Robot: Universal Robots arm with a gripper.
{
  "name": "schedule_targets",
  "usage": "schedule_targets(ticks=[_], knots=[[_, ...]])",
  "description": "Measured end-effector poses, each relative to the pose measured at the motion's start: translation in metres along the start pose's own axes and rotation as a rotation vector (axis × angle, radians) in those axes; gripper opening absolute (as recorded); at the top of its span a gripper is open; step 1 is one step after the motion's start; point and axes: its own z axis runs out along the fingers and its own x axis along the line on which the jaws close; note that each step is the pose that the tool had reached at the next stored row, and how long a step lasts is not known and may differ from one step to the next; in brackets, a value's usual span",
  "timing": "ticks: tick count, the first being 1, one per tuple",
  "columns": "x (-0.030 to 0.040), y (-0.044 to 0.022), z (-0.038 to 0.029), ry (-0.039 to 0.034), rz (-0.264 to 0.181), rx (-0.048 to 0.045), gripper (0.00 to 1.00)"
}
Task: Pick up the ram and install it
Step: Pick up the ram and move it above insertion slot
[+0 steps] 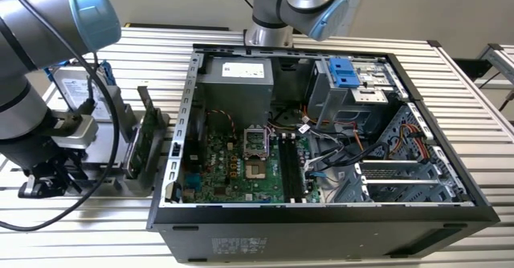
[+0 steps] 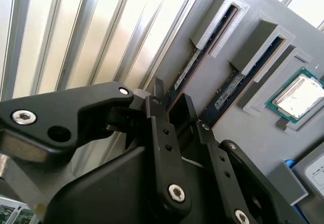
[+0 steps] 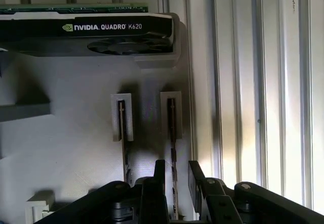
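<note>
The gripper (image 3: 176, 181) hangs low over the grey parts holder (image 3: 76, 143), its two black fingers (image 3: 159, 176) spread apart, one on each side of the ram (image 3: 172, 128). A gap shows between each finger and the board, so the pincer is open and straddles the stick without pinching it. In the second wrist view the gripper (image 2: 174, 105) sits the same way around the ram (image 2: 188, 72). The ram stands on edge in its narrow holder slot, and a second memory stick (image 3: 122, 133) stands in the slot just beside it. Further along the holder lie a graphics card (image 3: 101, 32) and a processor chip (image 2: 298, 95).

In the exterior view the gripper (image 1: 44, 180) is at the holder, on the exterior view's left of the open computer case (image 1: 321, 220). The black memory slots (image 1: 291, 168) on the motherboard (image 1: 233, 165) look bare.

By this showing the task is at its start: the approach is made, while the grasp, the lift and the installation are not yet done.
</note>
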Motion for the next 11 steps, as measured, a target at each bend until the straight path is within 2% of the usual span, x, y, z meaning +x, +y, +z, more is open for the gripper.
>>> schedule_targets(ticks=[11], knots=[[0.0002, 0.0, 0.0002, 0.0002, 0.0, 0.0, 1.0]])
